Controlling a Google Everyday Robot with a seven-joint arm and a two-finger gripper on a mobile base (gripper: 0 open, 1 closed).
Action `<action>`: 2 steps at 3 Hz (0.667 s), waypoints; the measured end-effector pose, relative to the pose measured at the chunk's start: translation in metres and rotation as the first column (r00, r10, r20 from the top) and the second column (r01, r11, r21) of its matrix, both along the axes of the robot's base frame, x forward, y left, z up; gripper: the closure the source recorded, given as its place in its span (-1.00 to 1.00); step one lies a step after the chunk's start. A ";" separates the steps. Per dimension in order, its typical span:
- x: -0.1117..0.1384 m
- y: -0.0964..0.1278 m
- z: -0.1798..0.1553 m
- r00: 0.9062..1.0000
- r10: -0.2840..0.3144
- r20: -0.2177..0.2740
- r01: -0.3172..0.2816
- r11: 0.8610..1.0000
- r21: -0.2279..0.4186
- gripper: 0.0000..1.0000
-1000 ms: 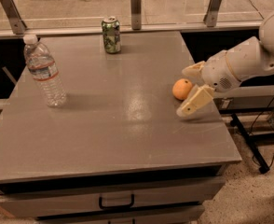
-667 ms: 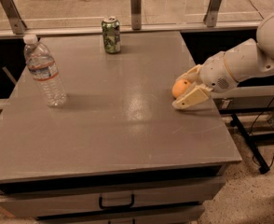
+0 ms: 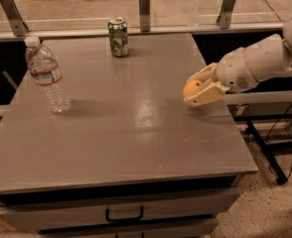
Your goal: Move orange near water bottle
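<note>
The orange [image 3: 191, 88] sits between the two cream fingers of my gripper [image 3: 198, 87] at the right side of the grey table [image 3: 126, 128]. The fingers are closed on it from the back and front. It appears lifted slightly off the tabletop. The water bottle [image 3: 47, 76] stands upright at the far left of the table, clear with a white cap and a label band. The gripper and orange are far to the right of the bottle.
A green soda can [image 3: 118, 36] stands at the back middle of the table. A glass railing with metal posts [image 3: 144, 2] runs behind the table. A drawer handle [image 3: 123, 215] shows at the front. Cables and a stand leg [image 3: 267, 152] lie on the floor at right.
The gripper's fingers have closed around the orange, and the orange has risen slightly off the table. The bottle and can have not moved.
</note>
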State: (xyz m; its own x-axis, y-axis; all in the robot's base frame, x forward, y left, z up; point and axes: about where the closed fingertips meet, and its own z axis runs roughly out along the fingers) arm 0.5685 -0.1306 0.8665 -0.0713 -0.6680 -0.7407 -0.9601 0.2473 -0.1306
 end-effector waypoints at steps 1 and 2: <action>0.000 0.002 0.000 1.000 0.003 0.000 -0.003 1.000 0.002 1.00; 0.000 0.002 0.000 1.000 0.003 0.000 -0.003 1.000 0.002 1.00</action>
